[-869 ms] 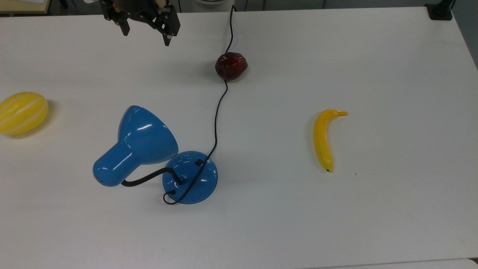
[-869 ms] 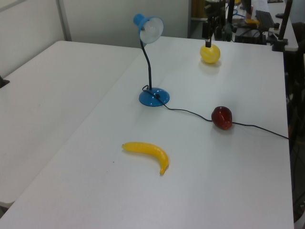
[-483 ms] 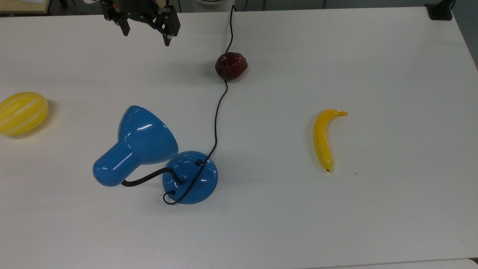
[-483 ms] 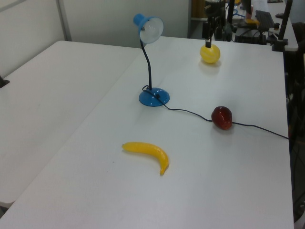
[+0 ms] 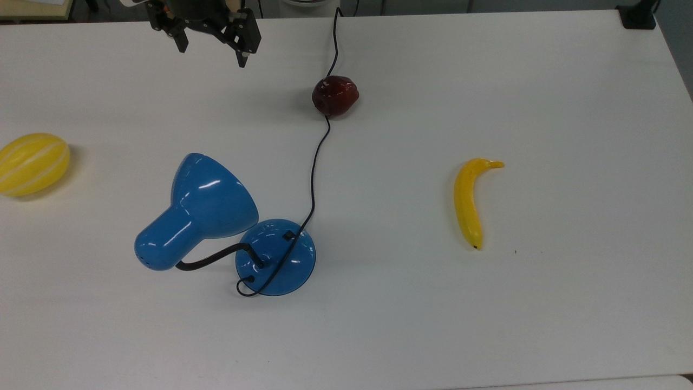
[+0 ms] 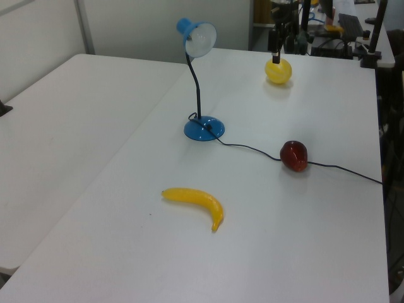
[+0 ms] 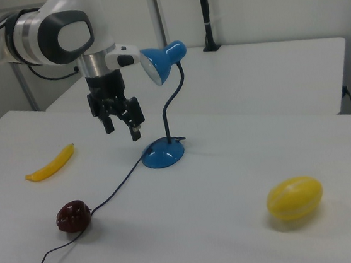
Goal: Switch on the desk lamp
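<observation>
Desk: a plain white desk (image 5: 487, 325) carried all items; a second white surface adjoined it in the left view.

Lamp: a glossy blue desk lamp with a bell-shaped shade (image 5: 201, 208) stood upright near the middle of the desk. Its round domed blue base (image 5: 276, 257) rested flat on the desk, and its black bendy neck (image 7: 172, 109) rose from the base to the shade. A small black switch (image 5: 289, 235) sat on the dome of the base. No glow was visible at the shade mouth in the left view (image 6: 203, 38).

Cord: a thin black cord (image 5: 313, 173) ran from the lamp base across the desk, touching the dark red fruit before leaving the far edge.

Pincer: the black two-finger pincer (image 5: 212, 46) on the white robot arm (image 7: 56, 34) hung above the desk, well apart from the lamp base and nearer the far edge in the top view. Its fingers were spread apart and held nothing. In the right view the pincer (image 7: 120, 126) appeared just beside the lamp neck, on the right view's left.

Other items: a dark red rounded fruit (image 5: 335, 95) lay between the lamp base and the far edge. A yellow banana (image 5: 470, 200) lay well apart from the lamp, on the top view's right. A yellow striped oval melon (image 5: 32, 163) lay well apart from the lamp, on the top view's left.
</observation>
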### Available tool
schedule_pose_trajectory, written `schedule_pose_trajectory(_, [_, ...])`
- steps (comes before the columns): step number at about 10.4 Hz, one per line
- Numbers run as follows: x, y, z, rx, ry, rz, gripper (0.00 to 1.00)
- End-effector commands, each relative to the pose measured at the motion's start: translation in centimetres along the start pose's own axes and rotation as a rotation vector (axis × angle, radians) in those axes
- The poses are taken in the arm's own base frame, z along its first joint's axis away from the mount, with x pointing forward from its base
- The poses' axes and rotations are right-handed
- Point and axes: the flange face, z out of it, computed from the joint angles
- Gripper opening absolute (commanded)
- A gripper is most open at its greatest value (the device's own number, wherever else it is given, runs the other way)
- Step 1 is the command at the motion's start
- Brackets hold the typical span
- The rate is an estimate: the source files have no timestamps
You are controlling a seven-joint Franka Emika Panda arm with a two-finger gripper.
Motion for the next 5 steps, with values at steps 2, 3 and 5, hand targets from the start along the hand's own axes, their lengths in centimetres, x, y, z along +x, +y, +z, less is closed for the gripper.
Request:
schedule_pose_trajectory(2, [-0.2, 1.0, -0.9, 0.02, 0.012, 0.016, 1.0])
schedule_pose_trajectory(3, [-0.2, 0.9, -1.0, 0.02, 0.017, 0.016, 1.0])
schedule_pose_trajectory(5, [1.5, 0.0, -0.5, 0.01, 0.019, 0.105, 1.0])
